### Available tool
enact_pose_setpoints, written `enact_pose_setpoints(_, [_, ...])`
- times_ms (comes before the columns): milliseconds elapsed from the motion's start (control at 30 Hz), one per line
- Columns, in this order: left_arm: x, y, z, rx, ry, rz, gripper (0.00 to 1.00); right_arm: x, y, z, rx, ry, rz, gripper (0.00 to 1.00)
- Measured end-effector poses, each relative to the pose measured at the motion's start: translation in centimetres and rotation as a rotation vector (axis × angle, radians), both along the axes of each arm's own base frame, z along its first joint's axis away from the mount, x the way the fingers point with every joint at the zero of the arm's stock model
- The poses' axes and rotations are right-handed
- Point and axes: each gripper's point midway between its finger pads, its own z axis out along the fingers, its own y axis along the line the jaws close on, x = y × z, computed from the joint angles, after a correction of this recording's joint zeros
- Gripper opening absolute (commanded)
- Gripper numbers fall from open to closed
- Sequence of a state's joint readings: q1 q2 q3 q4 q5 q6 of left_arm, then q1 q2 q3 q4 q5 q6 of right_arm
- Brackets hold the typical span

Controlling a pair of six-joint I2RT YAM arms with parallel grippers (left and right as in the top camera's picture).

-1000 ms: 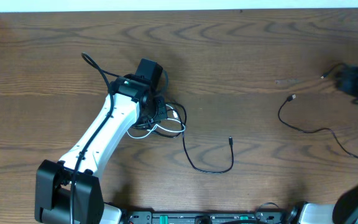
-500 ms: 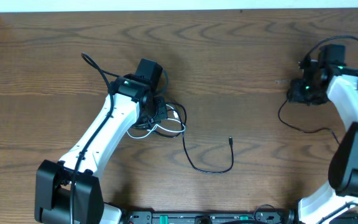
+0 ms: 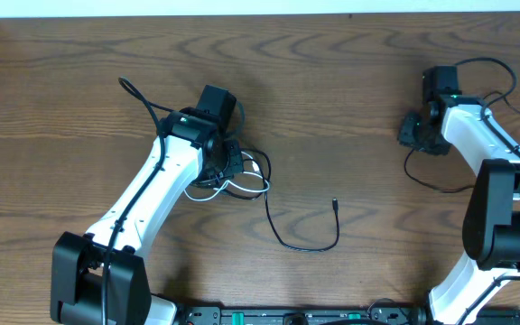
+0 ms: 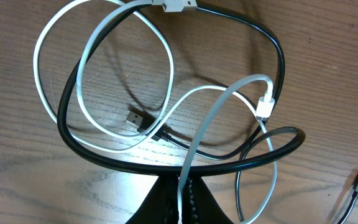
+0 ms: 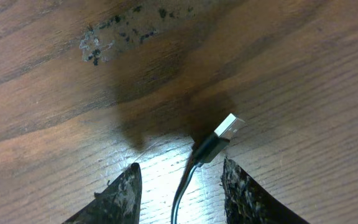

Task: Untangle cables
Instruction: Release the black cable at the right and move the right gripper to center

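Observation:
A tangle of white cable (image 3: 251, 191) and black cable (image 3: 283, 239) lies left of the table's middle. My left gripper (image 3: 228, 167) is over it. In the left wrist view the left gripper (image 4: 184, 202) is shut on a strand of the white cable (image 4: 204, 127), which loops through the black cable (image 4: 281, 59). A second black cable (image 3: 441, 190) lies apart at the right. My right gripper (image 3: 413, 135) is over its end. In the right wrist view the right gripper (image 5: 182, 193) is open, with that cable's USB plug (image 5: 227, 129) between the fingers, which are not closed on it.
The tangled black cable's free end (image 3: 335, 204) trails out toward the table's middle. A small USB plug (image 4: 132, 118) and a white connector (image 4: 265, 107) lie inside the tangle. A pale scuff (image 5: 114, 28) marks the wood beyond the right gripper.
The right arm has swung in from the far right edge to the left and now sits over the separate black cable's plug end. The left arm and the tangle have not moved.

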State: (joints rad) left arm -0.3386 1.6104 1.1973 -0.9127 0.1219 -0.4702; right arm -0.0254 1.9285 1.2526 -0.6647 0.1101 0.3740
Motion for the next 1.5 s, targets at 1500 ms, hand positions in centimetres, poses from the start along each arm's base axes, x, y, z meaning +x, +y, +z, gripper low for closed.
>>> enact_pose_setpoints(1500, [-0.1, 0.0, 0.0, 0.001, 0.003, 0.000, 0.08, -0.6, -1.4, -1.3, -0.096, -0.030, -0.077, 0.01])
